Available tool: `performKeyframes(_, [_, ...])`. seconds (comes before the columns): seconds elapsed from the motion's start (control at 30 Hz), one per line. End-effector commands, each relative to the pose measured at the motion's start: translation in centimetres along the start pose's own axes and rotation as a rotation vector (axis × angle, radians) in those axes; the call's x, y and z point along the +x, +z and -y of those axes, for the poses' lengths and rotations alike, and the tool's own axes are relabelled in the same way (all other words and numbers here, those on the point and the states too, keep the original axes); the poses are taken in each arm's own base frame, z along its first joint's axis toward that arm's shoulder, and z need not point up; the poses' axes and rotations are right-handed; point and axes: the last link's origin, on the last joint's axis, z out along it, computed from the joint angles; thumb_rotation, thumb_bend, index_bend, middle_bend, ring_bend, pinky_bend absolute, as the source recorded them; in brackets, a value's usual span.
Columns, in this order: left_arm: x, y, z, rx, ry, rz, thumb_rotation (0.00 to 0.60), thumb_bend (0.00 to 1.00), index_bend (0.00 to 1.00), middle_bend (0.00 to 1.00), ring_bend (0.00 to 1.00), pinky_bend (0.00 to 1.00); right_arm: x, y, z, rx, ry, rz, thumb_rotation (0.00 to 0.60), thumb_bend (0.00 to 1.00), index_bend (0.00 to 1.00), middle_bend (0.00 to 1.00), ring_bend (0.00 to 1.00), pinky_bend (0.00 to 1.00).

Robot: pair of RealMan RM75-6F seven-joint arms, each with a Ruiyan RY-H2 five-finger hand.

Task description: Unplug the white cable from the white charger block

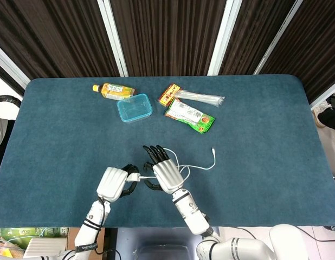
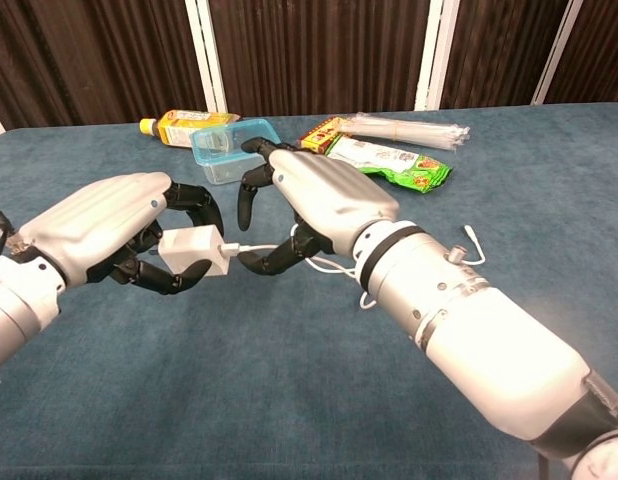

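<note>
The left hand (image 2: 104, 225) grips the white charger block (image 2: 192, 250) near the table's (image 1: 265, 124) front edge, the white cable (image 2: 251, 247) still plugged into its right side. The right hand (image 2: 314, 195) sits just right of the block with fingers (image 2: 251, 190) curled apart around the cable near the plug, though whether they touch it is unclear. The cable trails right in loose loops to its free end (image 1: 212, 150).
</note>
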Motion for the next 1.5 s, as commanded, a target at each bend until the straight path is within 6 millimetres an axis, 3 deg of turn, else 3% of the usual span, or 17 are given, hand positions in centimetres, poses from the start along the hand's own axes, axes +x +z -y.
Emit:
performKeyframes(0.03, [0.0, -0.05, -0.23, -0.005, -0.001, -0.001, 0.6, 0.57, 0.74, 0.77, 1.0, 1.0, -0.06, -0.02, 0.2, 0.002, 0.005, -0.002, 0.6, 0.41, 0.64, 0.15, 0.0, 0.0])
performKeyframes(1.13, [0.24, -0.18, -0.82, -0.017, -0.008, -0.008, 0.6, 0.57, 0.74, 0.78, 1.0, 1.0, -0.55, 0.15, 0.5, -0.019, 0.017, 0.003, 0.6, 0.44, 0.7, 0.18, 0.0, 0.0])
performKeyframes(1.3, [0.37, -0.2, -0.8, -0.017, -0.009, -0.011, 0.6, 0.57, 0.74, 0.78, 1.0, 1.0, -0.61, 0.15, 0.62, -0.018, 0.023, 0.004, 0.6, 0.5, 0.72, 0.19, 0.0, 0.0])
performKeyframes(1.5, [0.45, -0.22, -0.9, -0.021, -0.011, -0.012, 0.6, 0.57, 0.74, 0.78, 1.0, 1.0, -0.58, 0.19, 0.65, -0.031, 0.033, -0.001, 0.6, 0.6, 0.82, 0.23, 0.0, 0.0])
